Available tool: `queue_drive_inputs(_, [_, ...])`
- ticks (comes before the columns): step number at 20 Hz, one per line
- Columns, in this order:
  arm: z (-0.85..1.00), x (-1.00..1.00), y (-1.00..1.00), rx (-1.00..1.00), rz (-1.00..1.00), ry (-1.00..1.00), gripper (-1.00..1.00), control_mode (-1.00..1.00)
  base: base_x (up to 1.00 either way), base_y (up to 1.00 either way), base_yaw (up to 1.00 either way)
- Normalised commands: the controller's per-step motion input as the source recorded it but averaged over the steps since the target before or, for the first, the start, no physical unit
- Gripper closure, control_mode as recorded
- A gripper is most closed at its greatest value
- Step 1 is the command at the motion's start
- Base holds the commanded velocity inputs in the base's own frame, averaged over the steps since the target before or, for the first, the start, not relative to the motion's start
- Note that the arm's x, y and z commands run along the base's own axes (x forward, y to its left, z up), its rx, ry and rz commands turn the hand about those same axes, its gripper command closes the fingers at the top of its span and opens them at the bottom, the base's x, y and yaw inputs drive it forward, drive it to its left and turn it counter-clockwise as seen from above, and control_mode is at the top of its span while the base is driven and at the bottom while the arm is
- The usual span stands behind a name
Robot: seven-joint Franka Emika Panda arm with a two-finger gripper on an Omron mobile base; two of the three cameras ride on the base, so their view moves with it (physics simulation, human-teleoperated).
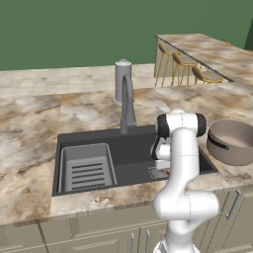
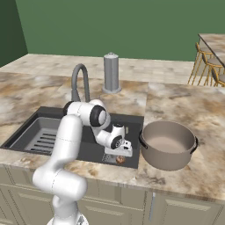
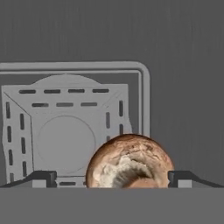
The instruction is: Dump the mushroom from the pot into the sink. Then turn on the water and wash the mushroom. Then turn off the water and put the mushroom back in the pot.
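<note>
Mushroom retrieval under way at a simulated kitchen sink. From the left base camera, the white arm bends down into the dark sink (image 1: 133, 148), its wrist low over the basin's right half; the faucet (image 1: 127, 106) arches at 12 o'clock from the basin, the ribbed tray (image 1: 88, 167) lies at the basin's 9 o'clock, and the pot (image 1: 232, 142) sits on the counter at 3 o'clock, upright and seemingly empty.

From the right base camera, the gripper (image 2: 119, 154) hangs just above the sink floor, with the mushroom (image 2: 120, 160) a small brown lump directly beneath it near the basin's front edge. The pot stands just beside the sink's right rim.

From the hand camera, the mushroom sits low in the picture, at 6 o'clock, between the two dark fingertips (image 3: 41, 178), which stand wide apart with a clear gap only on the left side. The square drain grate (image 3: 65, 131) lies at 10 o'clock from it. No water is running. The cap looks light, soft and rounded, likely to roll or bruise; a gentle pinch across its widest middle seems safest.
</note>
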Motion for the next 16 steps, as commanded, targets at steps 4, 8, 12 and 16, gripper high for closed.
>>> queue_drive_inputs(4, [-0.16,0.00,-0.14,0.00,0.00,0.00,-1.00,-1.00,0.00,0.00,0.00])
queue_drive_inputs(8, [-0.17,0.00,-0.15,0.00,0.00,0.00,-1.00,-1.00,0.00,0.00,0.00])
queue_drive_inputs(12, [-0.10,0.00,-0.05,0.00,0.00,0.00,-1.00,-1.00,0.00,0.00,0.00])
queue_drive_inputs(16, [-0.08,0.00,0.00,0.00,0.00,0.00,-1.00,-1.00,0.00,0.00,0.00])
